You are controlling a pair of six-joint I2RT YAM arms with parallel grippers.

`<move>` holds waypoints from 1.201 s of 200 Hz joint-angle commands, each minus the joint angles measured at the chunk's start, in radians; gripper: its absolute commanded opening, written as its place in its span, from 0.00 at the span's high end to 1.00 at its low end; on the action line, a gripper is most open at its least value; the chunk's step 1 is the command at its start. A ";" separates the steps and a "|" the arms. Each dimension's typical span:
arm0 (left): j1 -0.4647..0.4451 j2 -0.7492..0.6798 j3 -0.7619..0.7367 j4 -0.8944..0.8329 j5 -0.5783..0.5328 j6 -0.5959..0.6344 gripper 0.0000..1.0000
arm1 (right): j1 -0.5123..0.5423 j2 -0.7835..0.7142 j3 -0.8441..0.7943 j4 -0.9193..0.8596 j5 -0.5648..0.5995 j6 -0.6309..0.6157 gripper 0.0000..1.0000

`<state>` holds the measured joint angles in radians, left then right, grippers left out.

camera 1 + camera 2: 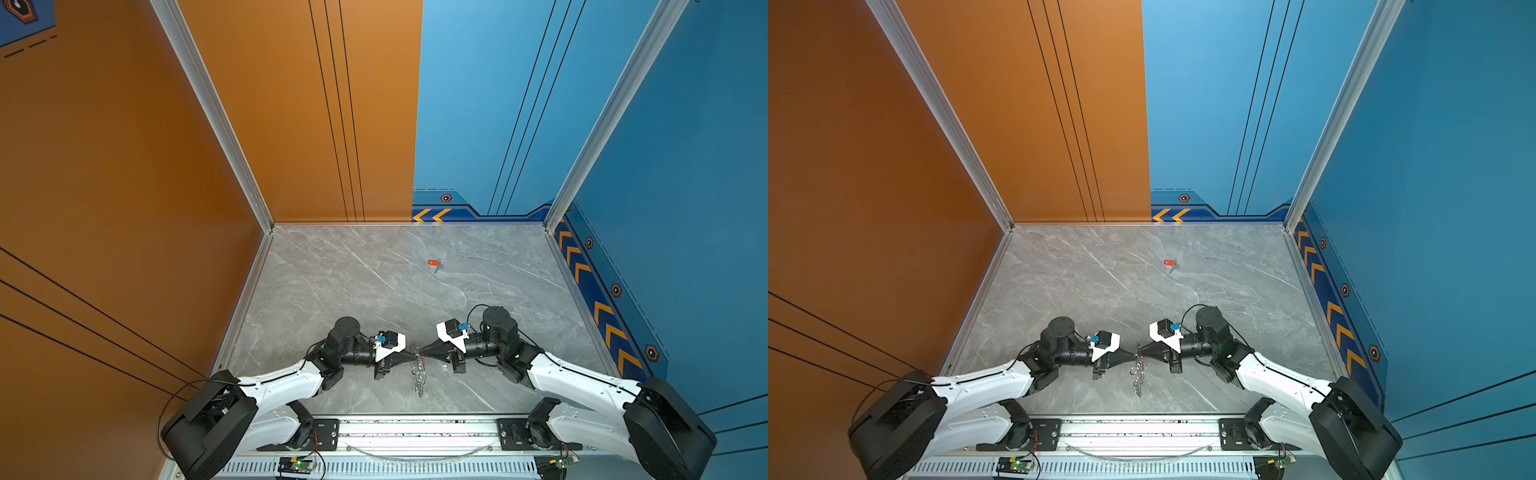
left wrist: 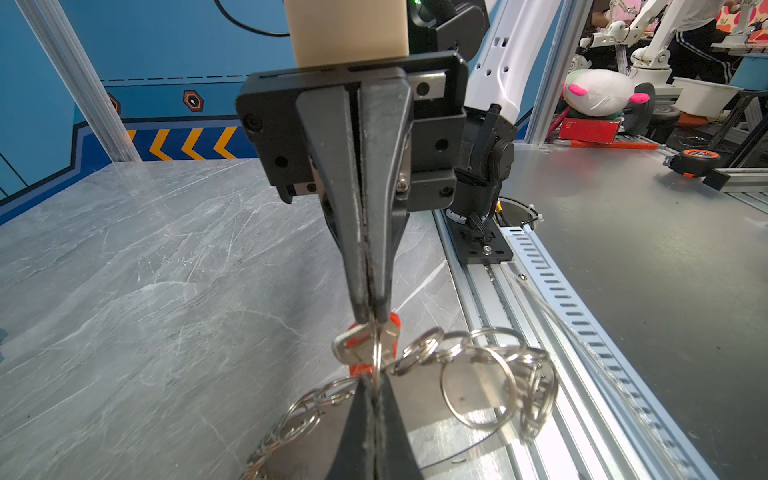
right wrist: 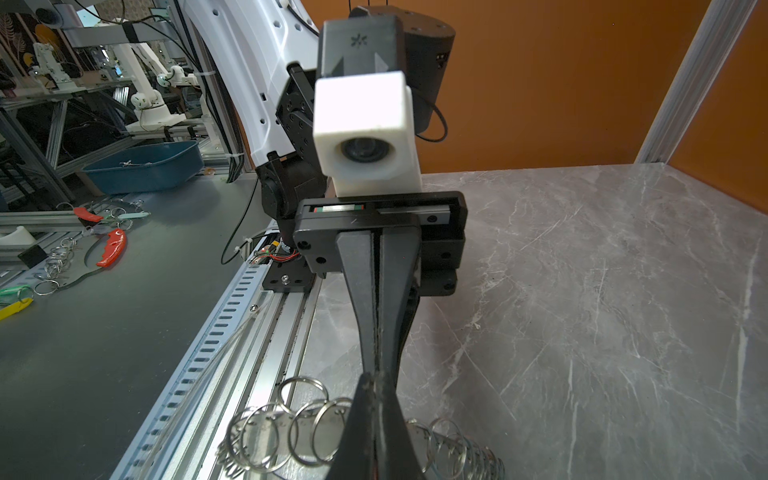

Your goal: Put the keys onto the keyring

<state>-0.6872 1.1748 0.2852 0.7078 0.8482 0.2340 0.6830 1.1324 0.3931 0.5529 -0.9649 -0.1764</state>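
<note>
Grey-veined stone is covering the table (image 1: 332, 291), with orange and blue walls standing around it. Close to the middle of the near edge, the left hand (image 1: 412, 355) and the right hand (image 1: 424, 354) are meeting tip to tip above the table. In the left wrist view the right hand is pinching a key (image 2: 357, 347), silver with an orange-red tag, its fingers pressed together on it. The left hand is pinching one split ring of the keyring (image 2: 473, 386), fingers likewise pressed together. That ring is crossing the key's head right between the two sets of fingertips. Whether the key is threaded onto it I cannot tell. In both top views the rest of the keyring, a chain of silver rings, is hanging from the hands and trailing toward the near edge. The other key (image 1: 434, 263) is lying on the table toward the far edge, right of the middle, well apart from both hands.
</note>
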 commanded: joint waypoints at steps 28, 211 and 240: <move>0.014 0.014 0.032 0.039 0.037 -0.021 1.00 | 0.004 -0.018 -0.015 -0.011 0.012 -0.022 1.00; 0.015 0.039 0.042 0.044 0.079 -0.035 1.00 | -0.002 -0.039 -0.028 0.002 0.043 -0.029 1.00; 0.015 0.031 0.040 0.045 0.073 -0.035 1.00 | -0.002 -0.039 -0.030 0.001 0.038 -0.027 1.00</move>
<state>-0.6800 1.2121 0.2970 0.7158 0.8860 0.2111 0.6827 1.1023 0.3771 0.5510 -0.9379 -0.1875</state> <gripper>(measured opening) 0.045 0.047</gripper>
